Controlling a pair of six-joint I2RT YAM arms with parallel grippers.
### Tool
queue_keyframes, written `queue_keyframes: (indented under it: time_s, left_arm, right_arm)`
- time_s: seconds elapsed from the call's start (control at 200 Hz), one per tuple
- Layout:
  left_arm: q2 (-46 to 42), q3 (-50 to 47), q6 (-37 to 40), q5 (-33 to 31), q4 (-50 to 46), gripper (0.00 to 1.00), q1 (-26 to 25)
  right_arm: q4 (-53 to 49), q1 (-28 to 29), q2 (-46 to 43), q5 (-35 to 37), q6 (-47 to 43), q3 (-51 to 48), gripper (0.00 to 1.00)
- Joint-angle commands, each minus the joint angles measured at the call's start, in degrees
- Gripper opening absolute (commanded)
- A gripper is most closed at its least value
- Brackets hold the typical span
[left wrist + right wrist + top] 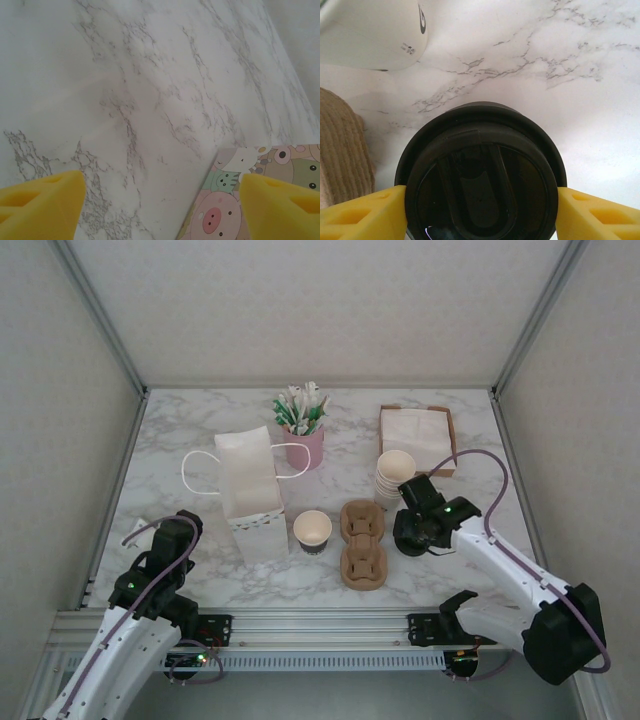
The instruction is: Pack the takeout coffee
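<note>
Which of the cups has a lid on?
None of them; the right pincer is at the black lids. The lone cup by the bag and the stack are open-topped.

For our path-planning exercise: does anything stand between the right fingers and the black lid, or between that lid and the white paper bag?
Nothing separates them: the right fingers sit against both sides of the black lid. Toward the paper bag, a cardboard cup holder and an open cup lie in between.
</note>
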Motion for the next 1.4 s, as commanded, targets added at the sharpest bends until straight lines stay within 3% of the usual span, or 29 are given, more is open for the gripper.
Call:
queue_keyframes:
  time_s: [0.0,1.391]
  left_arm:
    - [-0.3,-0.7,-7.3,-0.8,0.0,0.8,-0.3]
    - [-0.3,-1.2,-7.6,-0.4,0.3,0.81,-0.3]
  right_arm:
    - [0.1,-0.4,2.1,-0.3,2.2,-0.8,0.72]
    - [0.5,-0.4,3.2,-2.7,4.7,-1.2,0.82]
